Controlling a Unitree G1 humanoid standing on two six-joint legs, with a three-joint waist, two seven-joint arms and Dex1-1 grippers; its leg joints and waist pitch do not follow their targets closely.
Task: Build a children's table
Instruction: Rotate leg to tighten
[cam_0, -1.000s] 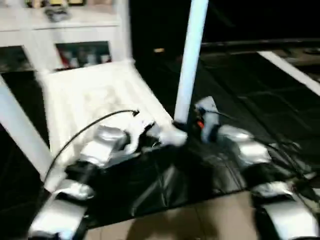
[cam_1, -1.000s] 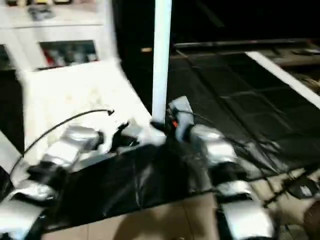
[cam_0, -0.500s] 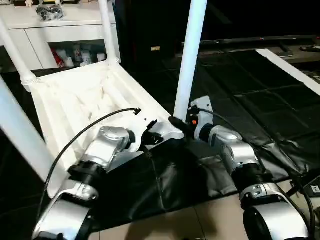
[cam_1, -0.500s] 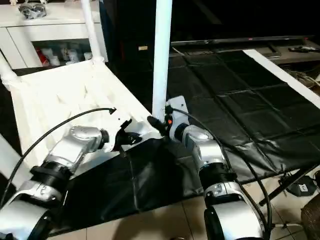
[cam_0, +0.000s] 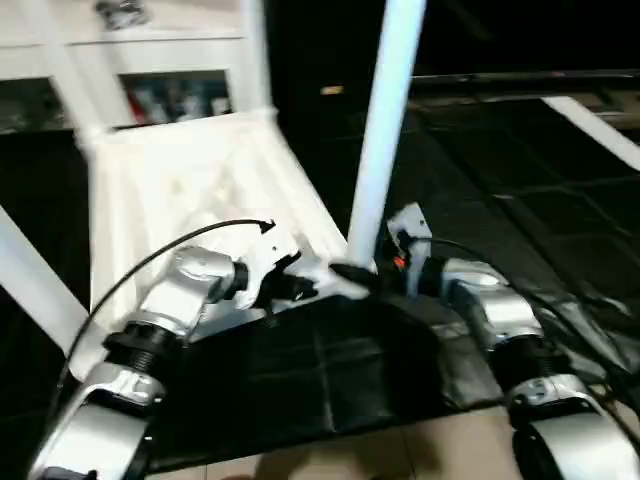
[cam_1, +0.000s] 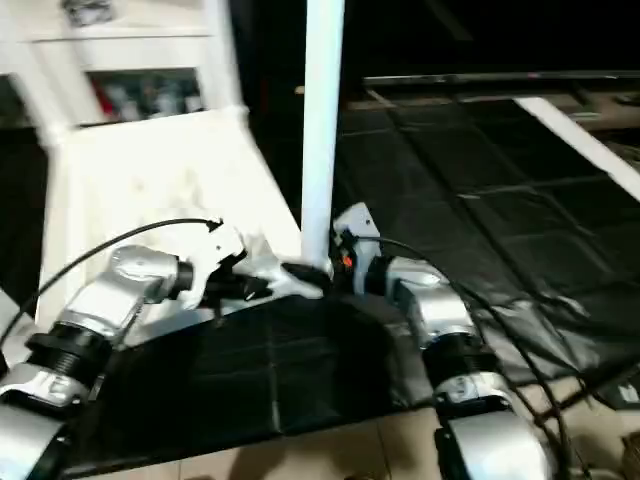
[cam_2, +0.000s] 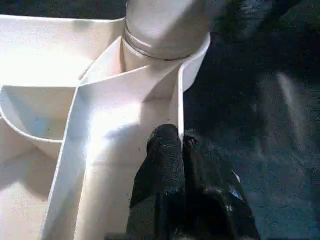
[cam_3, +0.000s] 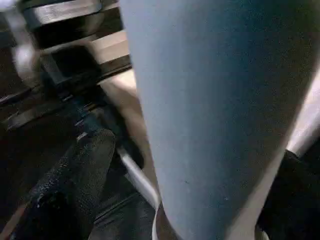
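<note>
The children's table lies upside down on a black mat, its white top ribbed side up. A white leg stands upright in the near right corner socket. My left gripper is shut on the thin edge wall of the top, just beside that socket. My right gripper is at the foot of the leg, open, with one finger on each side of the leg and a gap between.
More white legs rise from the far right corner, the far left corner and the near left. A white cabinet stands behind. The black mat spreads right to a white strip. Beige floor lies nearest me.
My right gripper's fingers have spread away from the foot of the leg. The left gripper keeps its hold on the edge. The head view has shifted a little.
</note>
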